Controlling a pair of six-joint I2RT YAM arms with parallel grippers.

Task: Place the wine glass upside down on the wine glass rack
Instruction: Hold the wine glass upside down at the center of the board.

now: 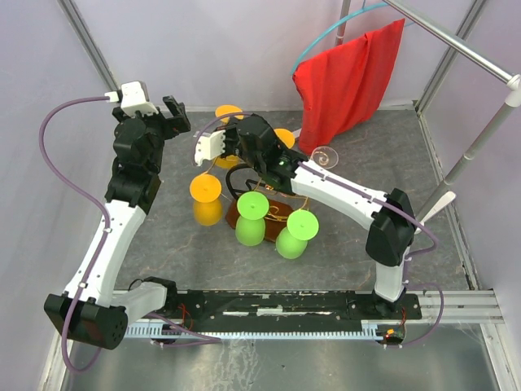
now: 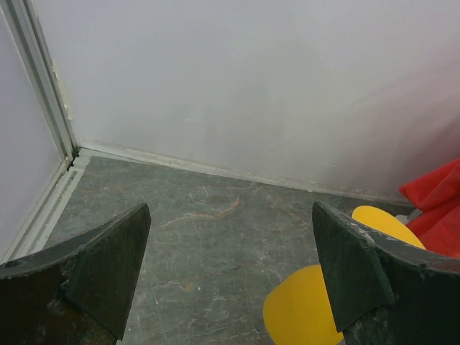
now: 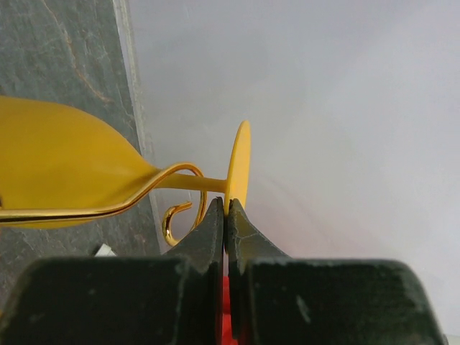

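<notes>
The wine glass rack (image 1: 241, 213) stands mid-table, its dark wooden base partly hidden under hanging glasses. My right gripper (image 1: 231, 130) is shut on the rim of the foot (image 3: 241, 162) of a yellow wine glass (image 3: 57, 165). The glass hangs upside down, its stem lying in a copper wire arm (image 3: 162, 176) with a curled end (image 3: 172, 219). The foot also shows in the top view (image 1: 229, 112). My left gripper (image 1: 176, 111) is open and empty, left of the rack; in its own view (image 2: 230, 266) a yellow foot and a yellow bowl lie near the right finger.
Two more yellow glasses (image 1: 207, 199) and two green glasses (image 1: 251, 218) (image 1: 296, 233) hang upside down on the rack. A clear wine glass (image 1: 324, 155) hangs upside down on the rack, by the red cloth (image 1: 350, 77) at the back right. Walls close the back and sides; a metal rail (image 1: 456, 41) crosses above right.
</notes>
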